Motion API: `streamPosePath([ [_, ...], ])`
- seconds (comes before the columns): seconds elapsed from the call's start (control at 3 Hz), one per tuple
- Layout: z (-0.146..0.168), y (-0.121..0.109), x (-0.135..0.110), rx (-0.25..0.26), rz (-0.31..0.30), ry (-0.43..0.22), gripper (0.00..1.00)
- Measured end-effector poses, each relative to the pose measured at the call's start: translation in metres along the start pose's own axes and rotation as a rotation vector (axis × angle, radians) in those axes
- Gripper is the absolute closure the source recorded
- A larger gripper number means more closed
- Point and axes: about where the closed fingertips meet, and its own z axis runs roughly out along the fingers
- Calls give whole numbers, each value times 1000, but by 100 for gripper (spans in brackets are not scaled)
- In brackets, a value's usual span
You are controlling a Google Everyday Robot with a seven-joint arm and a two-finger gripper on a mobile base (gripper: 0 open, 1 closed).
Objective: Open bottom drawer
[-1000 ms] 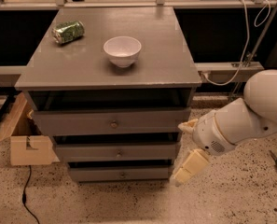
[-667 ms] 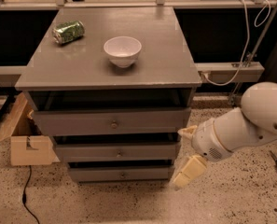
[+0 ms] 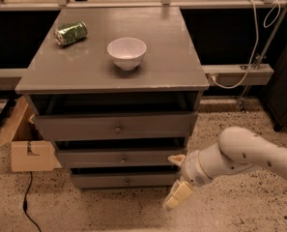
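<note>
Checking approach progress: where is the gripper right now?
In the camera view, the gripper is low at the picture's right, open, beside the right end of the bottom drawer and well away from its centre knob.

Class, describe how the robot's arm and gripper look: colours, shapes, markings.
The arm is a smooth, rounded white tube with small dark dots. The gripper, low beside the bottom drawer, has two blocky cream fingers on a white wrist.

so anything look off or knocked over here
The green can lies on its side at the back left of the cabinet top; the white bowl stands upright. Nothing looks spilled. The claw hangs open by the right end of the bottom drawer, away from its knob.
</note>
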Motion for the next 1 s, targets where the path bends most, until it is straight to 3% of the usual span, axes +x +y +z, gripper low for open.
streamPosePath([
  [0.33, 67, -17, 28, -49, -8, -59, 0],
  [0.67, 149, -23, 61, -126, 39, -121, 0],
  [1.0, 149, -23, 61, -126, 39, -121, 0],
])
